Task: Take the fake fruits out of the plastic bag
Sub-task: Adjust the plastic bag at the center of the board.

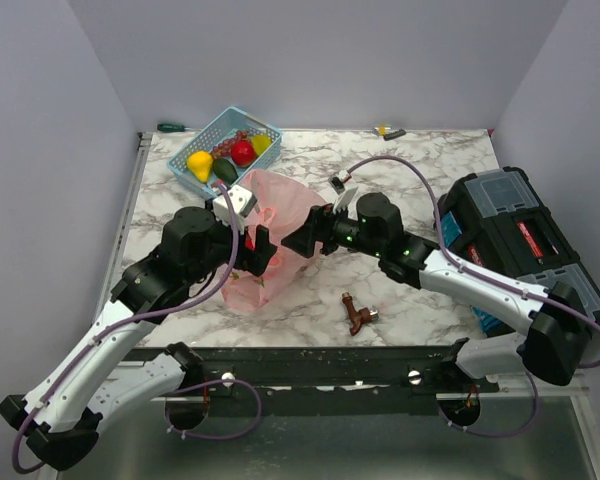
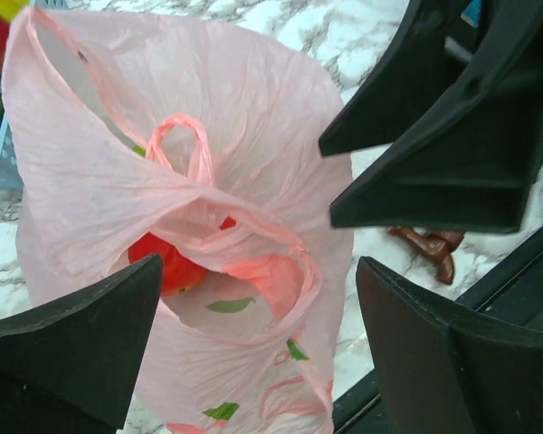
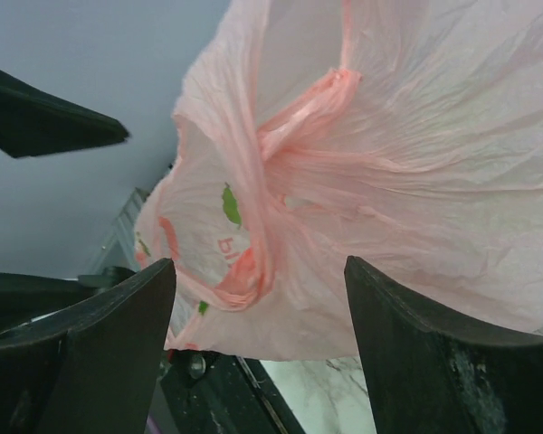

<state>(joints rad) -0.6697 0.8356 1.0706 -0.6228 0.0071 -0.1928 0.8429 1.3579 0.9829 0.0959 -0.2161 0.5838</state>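
1. We are seeing the light blue basket sitting at the bag's 11 o'clock, with several fake fruits in it.
2. The left gripper is gaping wide and gripping nothing, with its fingers flanking the bag from 8 o'clock.
3. The plastic bag is lying mid-table between both claws. A red fruit is showing inside its mouth.
4. The right gripper is also spreading wide and empty, close against the bag at 3 o'clock.
5. A brown tap-like piece is lying at the bag's 5 o'clock, and a black toolbox is resting further right.
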